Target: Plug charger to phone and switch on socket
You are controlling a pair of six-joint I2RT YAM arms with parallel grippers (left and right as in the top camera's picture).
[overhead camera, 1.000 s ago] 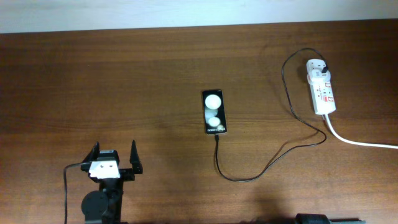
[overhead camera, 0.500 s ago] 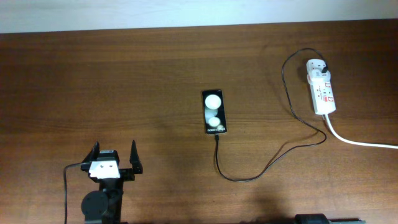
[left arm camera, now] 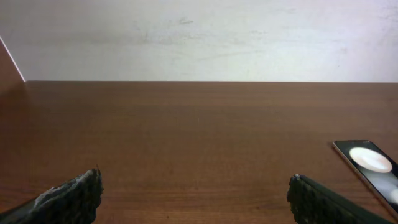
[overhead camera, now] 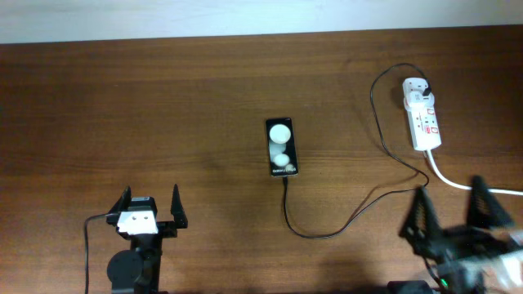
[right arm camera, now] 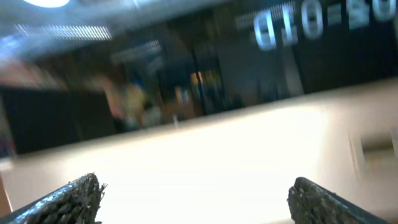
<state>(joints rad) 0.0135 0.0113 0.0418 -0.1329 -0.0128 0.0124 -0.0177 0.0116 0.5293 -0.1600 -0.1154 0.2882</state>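
Left fingers (overhead camera: 176,206) stood apart at the near left edge of the tabletop (overhead camera: 163,98), holding nothing; their wrist view showed both tips (left arm camera: 68,200) wide over bare wood. Right fingers (overhead camera: 421,216) were likewise spread and empty at the near right, and their own view (right arm camera: 68,198) was too blurred to show the tabletop.

Between the two arms, the charger cable (overhead camera: 284,200) looped near, with its tip at the phone's near short edge; whether it was fully seated could not be told. The phone (overhead camera: 281,147) lay flat mid-table, face up, with its long axis running near to far.

Farther right, the cable climbed to a black plug in the far end of the power strip (overhead camera: 422,114). The strip also lay lengthwise near to far, with its white cord (overhead camera: 466,186) leaving the near end. Its switch was too small to read.
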